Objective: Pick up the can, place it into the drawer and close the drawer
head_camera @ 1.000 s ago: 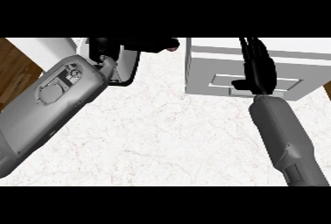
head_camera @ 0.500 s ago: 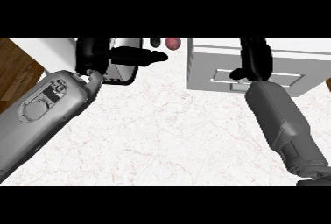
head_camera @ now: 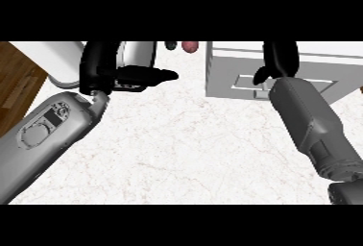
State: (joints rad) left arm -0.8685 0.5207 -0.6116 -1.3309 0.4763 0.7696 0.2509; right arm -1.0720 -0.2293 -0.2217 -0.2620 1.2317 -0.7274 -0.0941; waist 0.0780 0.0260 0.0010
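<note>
Head view: seeing the left hand (head_camera: 99, 67) empty, fingers stretched out, over the counter (head_camera: 177, 144) at far left, well apart from the drawer (head_camera: 230, 72). Making out the right hand (head_camera: 280, 57) fingers at the drawer front. Probably needing: gripping the can, lifting clear, swinging right, lowering inside before letting go.

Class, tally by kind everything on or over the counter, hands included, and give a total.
hands: 2, left hand and right hand
can: 1
drawer: 1
small red object: 1
white and black appliance: 1
total: 6
</note>
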